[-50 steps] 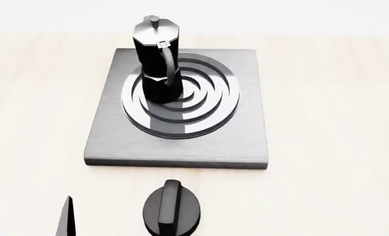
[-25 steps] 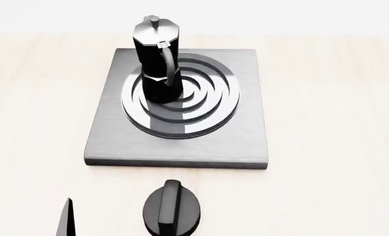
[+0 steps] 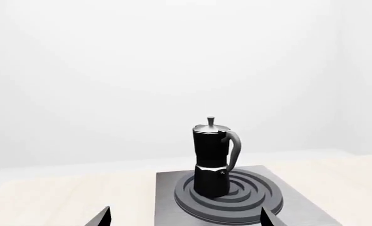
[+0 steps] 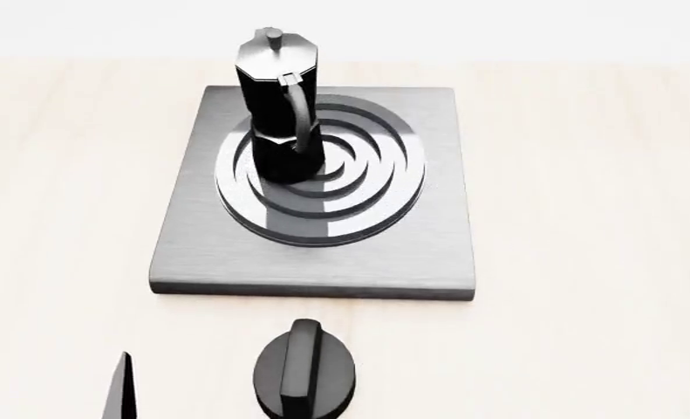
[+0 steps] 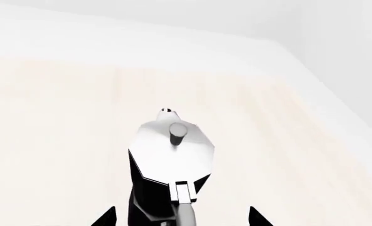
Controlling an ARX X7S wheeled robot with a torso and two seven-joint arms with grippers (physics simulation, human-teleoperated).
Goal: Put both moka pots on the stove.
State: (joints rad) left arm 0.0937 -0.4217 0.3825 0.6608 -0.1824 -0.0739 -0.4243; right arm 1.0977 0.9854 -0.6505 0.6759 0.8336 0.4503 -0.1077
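Note:
One moka pot [image 4: 277,105] stands upright on the rings of the stove [image 4: 438,244], left of centre, handle toward me. In the left wrist view the same moka pot [image 3: 212,160] stands on the stove [image 3: 167,197], ahead of my left gripper [image 3: 186,221], which is open and empty. Its fingertips [image 4: 119,384] show at the head view's lower left, short of the stove. The second moka pot [image 5: 171,150] shows only in the right wrist view, from above, on the pale table. My right gripper [image 5: 182,219] is open, one finger on each side of its handle.
A round black knob [image 4: 304,371] sits on the table just in front of the stove's near edge. The pale wooden tabletop [image 4: 601,175] spreads around the stove. A white wall lies behind the table's far edge.
My left gripper's fingertips have slipped slightly lower in the head view. The pot on the stove has not moved.

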